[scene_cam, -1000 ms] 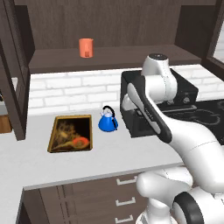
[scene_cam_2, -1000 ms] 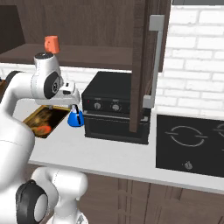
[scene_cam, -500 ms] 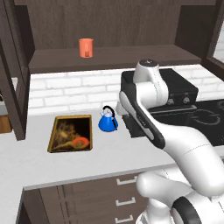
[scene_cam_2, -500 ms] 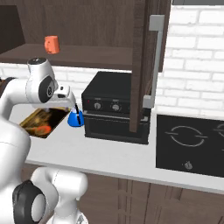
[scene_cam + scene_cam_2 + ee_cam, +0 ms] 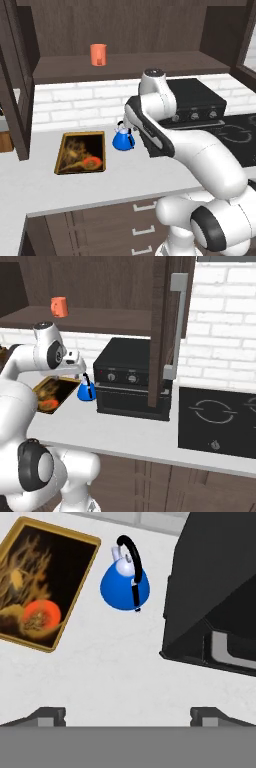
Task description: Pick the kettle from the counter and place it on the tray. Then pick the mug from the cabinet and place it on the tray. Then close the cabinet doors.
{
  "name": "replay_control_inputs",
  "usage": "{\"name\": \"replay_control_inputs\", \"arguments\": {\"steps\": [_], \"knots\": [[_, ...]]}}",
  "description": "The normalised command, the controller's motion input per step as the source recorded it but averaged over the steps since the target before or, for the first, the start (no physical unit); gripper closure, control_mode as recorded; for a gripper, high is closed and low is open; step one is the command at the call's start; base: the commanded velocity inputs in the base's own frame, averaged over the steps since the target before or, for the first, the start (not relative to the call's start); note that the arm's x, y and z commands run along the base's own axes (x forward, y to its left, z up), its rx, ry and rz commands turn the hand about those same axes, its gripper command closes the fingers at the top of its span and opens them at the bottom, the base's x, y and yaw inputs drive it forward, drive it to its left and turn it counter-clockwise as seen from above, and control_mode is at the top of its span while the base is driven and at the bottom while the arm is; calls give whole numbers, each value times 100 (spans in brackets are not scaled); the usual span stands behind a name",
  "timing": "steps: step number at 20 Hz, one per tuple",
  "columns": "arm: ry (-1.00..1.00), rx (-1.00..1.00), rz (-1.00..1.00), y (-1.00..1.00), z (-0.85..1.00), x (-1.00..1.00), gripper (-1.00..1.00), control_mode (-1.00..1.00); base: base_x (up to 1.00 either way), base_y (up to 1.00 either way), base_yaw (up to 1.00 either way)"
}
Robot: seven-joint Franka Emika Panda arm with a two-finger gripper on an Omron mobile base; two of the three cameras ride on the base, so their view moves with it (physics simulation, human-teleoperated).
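The white Franka Panda arm with dark joints (image 5: 165, 125) is reaching forward and bending down at the wrist. Its two-finger gripper (image 5: 128, 714) is pointing downward, its small dark fingertips (image 5: 47, 714) standing wide apart, gripping nothing.

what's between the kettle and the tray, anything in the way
Nothing visible. The kettle stands on bare counter just beside the tray, apart from it. The black oven sits on the kettle's other side.
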Motion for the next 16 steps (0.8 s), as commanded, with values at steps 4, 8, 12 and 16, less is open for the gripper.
{"name": "replay_control_inputs", "arguments": {"steps": [4,8,12,16], "knots": [[-1,0,0,9,-15,41,-100,-100,0,0,0],[-19,-1,0,0,-24,24,-100,-100,0,0,0],[-27,-5,0,0,-26,14,-100,-100,0,0,0],[-15,-2,0,0,-15,13,-100,-100,0,0,0]]}}
